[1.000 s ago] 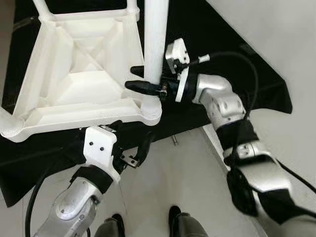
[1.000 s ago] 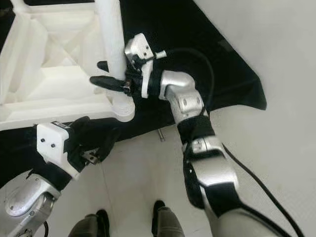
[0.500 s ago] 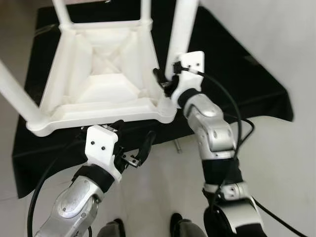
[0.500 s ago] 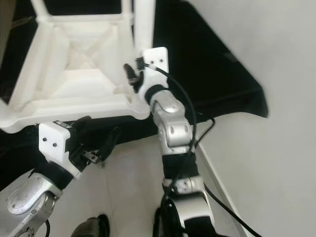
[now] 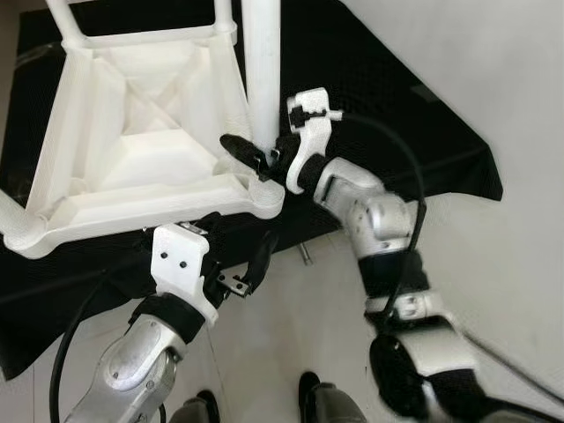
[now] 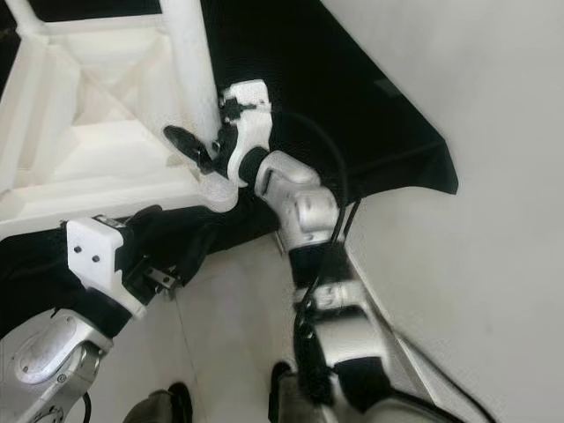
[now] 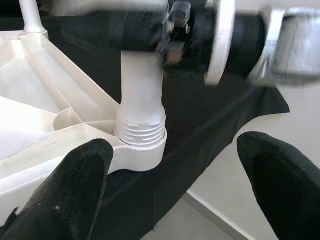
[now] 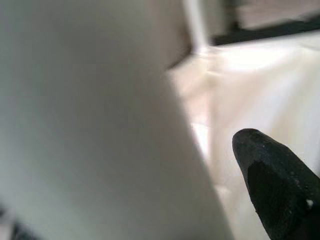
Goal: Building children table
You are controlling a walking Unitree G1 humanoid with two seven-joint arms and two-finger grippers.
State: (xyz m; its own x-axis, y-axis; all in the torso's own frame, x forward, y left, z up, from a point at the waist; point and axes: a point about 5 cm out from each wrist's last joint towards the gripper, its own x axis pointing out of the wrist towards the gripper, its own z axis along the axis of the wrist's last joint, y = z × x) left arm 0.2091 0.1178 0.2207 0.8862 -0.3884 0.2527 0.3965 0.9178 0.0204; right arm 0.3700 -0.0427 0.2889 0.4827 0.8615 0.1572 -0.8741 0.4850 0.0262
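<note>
Left eye view has the white table (image 5: 132, 150) upside down on a black cloth (image 5: 397, 115), upper left of frame. The right gripper (image 5: 256, 157) is open around a table leg (image 5: 262, 70) just above its threaded socket. Lower left, the left gripper (image 5: 242, 264) hangs open, holding nothing.

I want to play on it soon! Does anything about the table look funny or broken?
Nothing looks broken. The white table lies upside down on the black cloth, legs pointing up, which suits building it. The near leg sits in its corner socket with screw threads showing, so it may not be fully tightened. The right gripper is open around that leg.
</note>
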